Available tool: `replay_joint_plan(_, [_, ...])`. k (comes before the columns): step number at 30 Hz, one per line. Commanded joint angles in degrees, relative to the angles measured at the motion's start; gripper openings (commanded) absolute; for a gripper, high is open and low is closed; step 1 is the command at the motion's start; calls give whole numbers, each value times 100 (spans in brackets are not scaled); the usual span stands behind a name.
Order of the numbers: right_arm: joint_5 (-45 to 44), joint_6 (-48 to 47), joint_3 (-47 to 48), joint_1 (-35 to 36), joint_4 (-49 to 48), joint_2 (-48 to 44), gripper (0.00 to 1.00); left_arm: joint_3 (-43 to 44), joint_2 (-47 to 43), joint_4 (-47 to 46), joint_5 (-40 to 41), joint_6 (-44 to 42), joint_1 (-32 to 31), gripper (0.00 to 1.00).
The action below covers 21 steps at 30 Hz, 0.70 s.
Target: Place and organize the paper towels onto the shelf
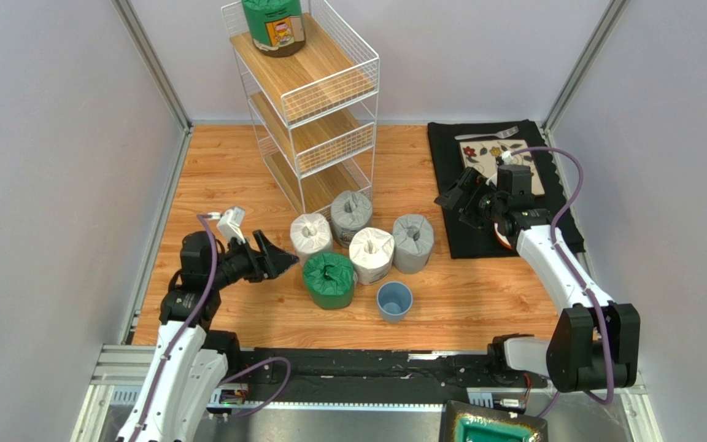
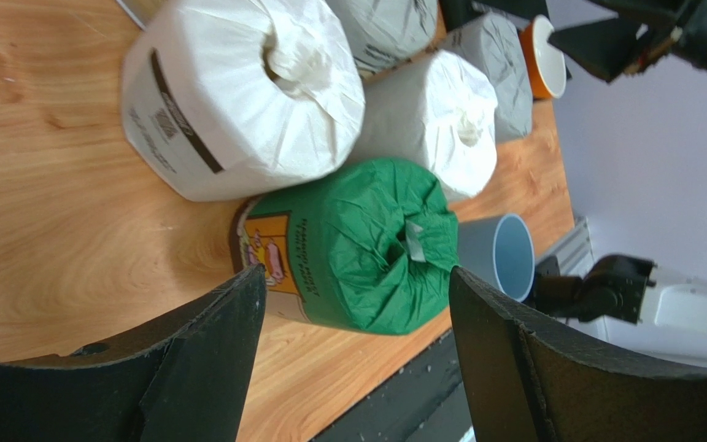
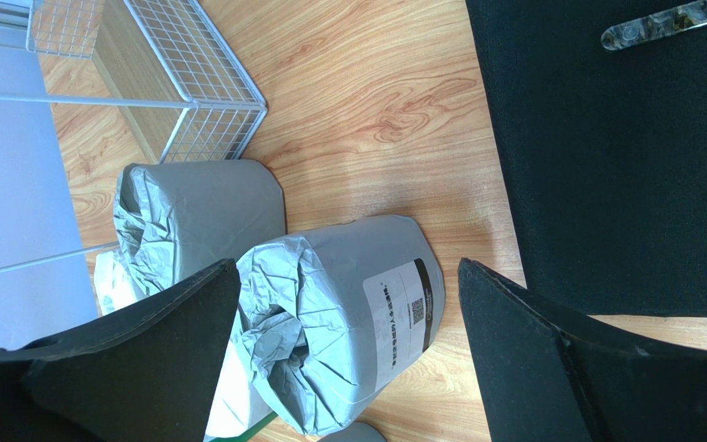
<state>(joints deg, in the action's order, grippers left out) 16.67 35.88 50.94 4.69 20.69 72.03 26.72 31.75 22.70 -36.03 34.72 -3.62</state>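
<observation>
The white wire shelf [image 1: 304,97] stands at the back with one green roll [image 1: 274,26] on its top tier. Five paper towel rolls stand clustered on the table in front of it: two white [image 1: 311,237] [image 1: 371,255], two grey [image 1: 351,215] [image 1: 413,242], one green [image 1: 329,279]. My left gripper [image 1: 283,262] is open and empty, just left of the green roll [image 2: 357,244], not touching it. My right gripper [image 1: 451,204] is open and empty, just right of and above the right grey roll [image 3: 348,313]. The other grey roll [image 3: 196,216] stands beside the shelf foot [image 3: 210,120].
A small blue cup [image 1: 394,300] stands right of the green roll, near the front edge; it also shows in the left wrist view [image 2: 500,253]. A black mat [image 1: 463,235] with a floral plate [image 1: 491,158] and a piece of cutlery [image 3: 671,23] lies at the right. Grey walls enclose the table.
</observation>
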Motion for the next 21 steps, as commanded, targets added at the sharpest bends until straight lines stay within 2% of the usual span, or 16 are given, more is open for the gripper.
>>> replay_joint_plan(1, [74,77,4,23,-197,-136,92,18,16,103,113,-106,-525,81])
replay_joint_plan(6, [47,95,-5,23,-170,-180,92,-123,235,68,640,-79,-1184,82])
replay_joint_plan(7, [39,95,-5,23,-162,-180,92,-123,375,77,693,-114,-1237,87])
replay_joint_plan(9, [47,95,-5,23,-162,-198,92,-114,490,94,843,-167,-1386,90])
replay_joint_plan(21, [3,51,-23,23,-91,-251,92,-167,964,-477,1274,-9,-1616,94])
